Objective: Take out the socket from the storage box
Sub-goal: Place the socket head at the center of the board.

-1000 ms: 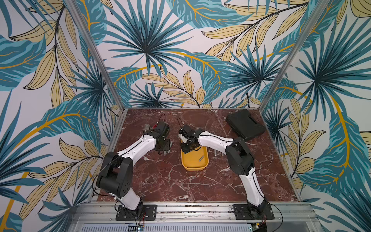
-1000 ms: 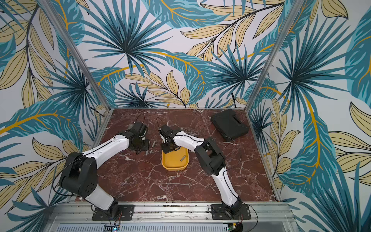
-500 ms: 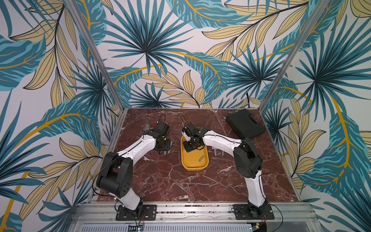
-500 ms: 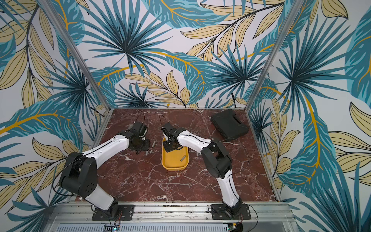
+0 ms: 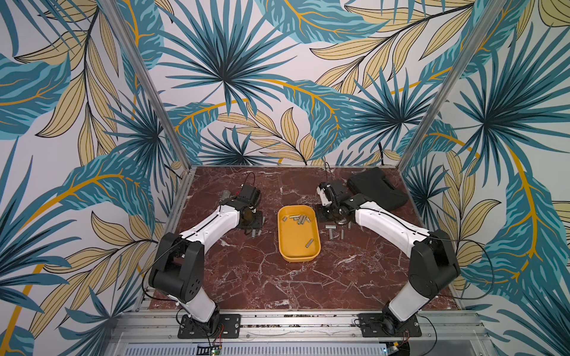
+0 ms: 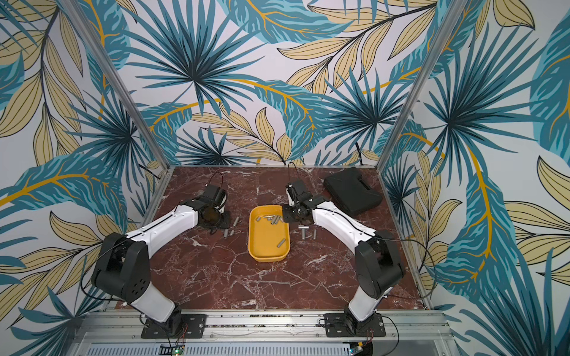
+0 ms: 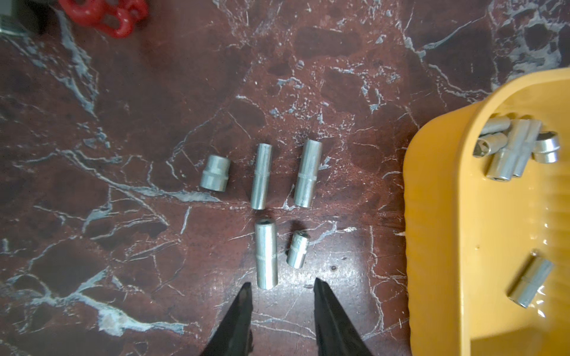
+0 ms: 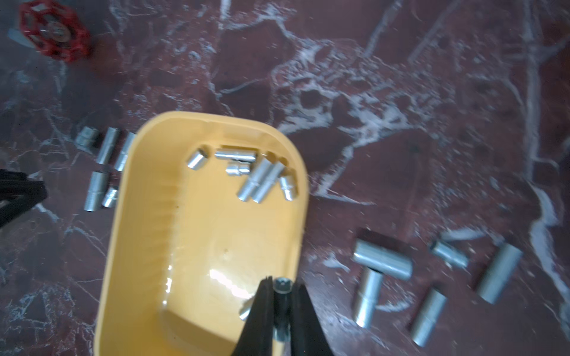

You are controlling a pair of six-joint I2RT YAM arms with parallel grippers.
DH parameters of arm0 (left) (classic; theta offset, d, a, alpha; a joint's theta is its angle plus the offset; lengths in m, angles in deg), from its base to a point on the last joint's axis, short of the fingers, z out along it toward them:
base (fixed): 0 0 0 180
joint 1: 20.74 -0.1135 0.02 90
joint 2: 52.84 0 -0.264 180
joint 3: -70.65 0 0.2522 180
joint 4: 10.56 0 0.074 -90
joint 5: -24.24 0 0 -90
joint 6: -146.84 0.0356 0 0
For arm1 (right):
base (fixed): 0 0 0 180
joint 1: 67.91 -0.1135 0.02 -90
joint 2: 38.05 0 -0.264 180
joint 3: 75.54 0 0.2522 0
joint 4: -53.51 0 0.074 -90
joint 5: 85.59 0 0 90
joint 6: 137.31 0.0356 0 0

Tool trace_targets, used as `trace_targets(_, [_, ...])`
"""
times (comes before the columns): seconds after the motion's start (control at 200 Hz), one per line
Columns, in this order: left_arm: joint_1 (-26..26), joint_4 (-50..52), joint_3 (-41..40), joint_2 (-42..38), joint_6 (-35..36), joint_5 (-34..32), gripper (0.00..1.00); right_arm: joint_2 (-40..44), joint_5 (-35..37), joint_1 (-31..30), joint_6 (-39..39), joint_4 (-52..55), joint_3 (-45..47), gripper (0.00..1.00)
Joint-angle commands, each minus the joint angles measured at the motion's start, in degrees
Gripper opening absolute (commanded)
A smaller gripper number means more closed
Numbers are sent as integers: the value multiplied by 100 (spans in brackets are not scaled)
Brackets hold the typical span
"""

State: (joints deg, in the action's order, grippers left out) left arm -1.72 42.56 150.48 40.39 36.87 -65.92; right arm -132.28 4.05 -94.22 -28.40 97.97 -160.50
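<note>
Marble table: right gripper tight around socket

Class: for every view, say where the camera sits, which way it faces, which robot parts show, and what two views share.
Both top views: high in front, looking down toward the back wall over the table; both arms show.
Left wrist: on the left arm, looking down at five loose sockets; open left gripper shows.
Right wrist: on the right arm, looking down into the storage box; right gripper shows, shut on a socket.
Shared: both wrist views show the storage box and red handwheel.
</note>
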Motion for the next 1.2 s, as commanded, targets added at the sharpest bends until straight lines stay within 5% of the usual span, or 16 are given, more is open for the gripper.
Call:
trace_targets(0.0, [-8,-48,308,-24,66,138,37,344,203,321,300,62,627,4])
trace_targets(0.361, [396,-44,750,224,124,179,38,569,270,1414,641,-53,1657,4])
trace_targets(1.197, [1181,-226,1367,837,-48,403,40,-445,196,1637,736,-408,1609,10])
